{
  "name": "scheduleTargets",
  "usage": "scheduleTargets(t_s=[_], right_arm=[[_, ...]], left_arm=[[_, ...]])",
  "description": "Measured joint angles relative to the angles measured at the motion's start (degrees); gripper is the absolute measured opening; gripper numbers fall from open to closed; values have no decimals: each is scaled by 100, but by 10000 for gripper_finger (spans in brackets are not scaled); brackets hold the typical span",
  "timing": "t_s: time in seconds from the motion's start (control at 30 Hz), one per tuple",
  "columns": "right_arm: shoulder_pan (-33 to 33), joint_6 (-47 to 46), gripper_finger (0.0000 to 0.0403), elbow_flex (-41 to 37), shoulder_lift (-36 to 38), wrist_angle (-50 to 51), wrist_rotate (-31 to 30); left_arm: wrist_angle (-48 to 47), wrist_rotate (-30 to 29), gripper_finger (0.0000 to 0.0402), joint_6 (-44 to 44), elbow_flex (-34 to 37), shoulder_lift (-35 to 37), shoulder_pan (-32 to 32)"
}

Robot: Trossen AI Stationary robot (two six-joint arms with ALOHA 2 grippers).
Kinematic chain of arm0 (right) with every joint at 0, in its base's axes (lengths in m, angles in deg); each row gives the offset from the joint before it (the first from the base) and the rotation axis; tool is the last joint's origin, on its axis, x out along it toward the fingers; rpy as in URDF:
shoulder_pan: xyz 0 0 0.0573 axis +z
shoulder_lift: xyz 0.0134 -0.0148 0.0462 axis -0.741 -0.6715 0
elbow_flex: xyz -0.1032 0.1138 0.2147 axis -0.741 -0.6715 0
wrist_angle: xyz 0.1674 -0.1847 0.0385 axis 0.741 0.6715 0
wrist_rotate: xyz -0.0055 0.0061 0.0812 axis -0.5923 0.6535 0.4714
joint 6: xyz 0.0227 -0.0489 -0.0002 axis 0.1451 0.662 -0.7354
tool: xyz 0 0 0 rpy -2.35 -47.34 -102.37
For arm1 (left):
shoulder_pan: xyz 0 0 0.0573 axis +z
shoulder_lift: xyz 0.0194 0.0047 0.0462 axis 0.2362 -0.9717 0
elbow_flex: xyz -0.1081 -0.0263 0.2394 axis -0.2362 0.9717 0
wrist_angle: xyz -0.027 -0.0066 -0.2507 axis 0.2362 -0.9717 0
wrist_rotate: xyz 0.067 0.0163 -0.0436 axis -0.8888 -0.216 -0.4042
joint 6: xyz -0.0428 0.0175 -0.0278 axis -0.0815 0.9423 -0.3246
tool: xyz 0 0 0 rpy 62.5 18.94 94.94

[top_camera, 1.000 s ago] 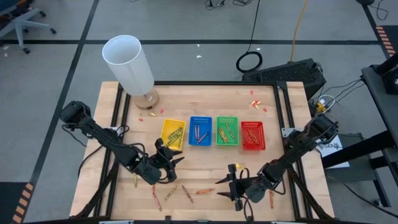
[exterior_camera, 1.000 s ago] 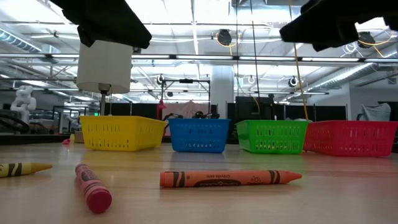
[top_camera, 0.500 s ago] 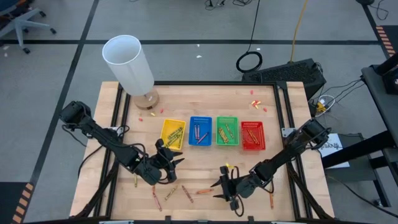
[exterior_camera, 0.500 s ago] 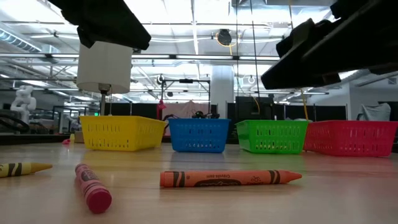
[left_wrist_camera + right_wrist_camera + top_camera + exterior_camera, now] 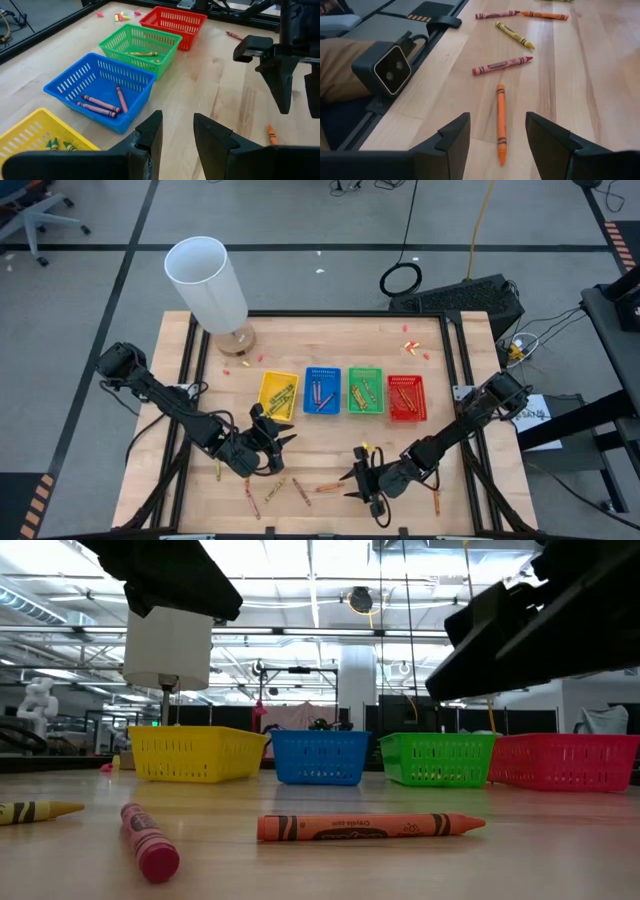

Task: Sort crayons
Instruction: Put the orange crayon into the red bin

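Seen from above, four trays are lined up at the centre of the table (image 5: 330,330): yellow tray (image 5: 278,393), blue tray (image 5: 322,390), green tray (image 5: 365,390) and red tray (image 5: 406,397), each holding crayons. Loose crayons (image 5: 300,490) are scattered along the lower edge. The left gripper (image 5: 278,444) is poised below the yellow tray, the right gripper (image 5: 352,478) at lower centre beside an orange crayon (image 5: 329,487).

At table level, the orange crayon (image 5: 370,827) is shown lying flat at centre, a red crayon (image 5: 149,841) at lower left.

In the left wrist view, the left gripper (image 5: 177,132) is seen half parted and empty.

In the right wrist view, the right gripper (image 5: 497,131) is partly open, empty, straddling the orange crayon (image 5: 501,122).
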Motion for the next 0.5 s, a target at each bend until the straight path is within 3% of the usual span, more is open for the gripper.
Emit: scheduleTargets(t_s=[0.5], right_arm=[[-52,258,176,-2,-368,-245,7]], left_arm=[[-6,0,109,1,0,-2,-4]])
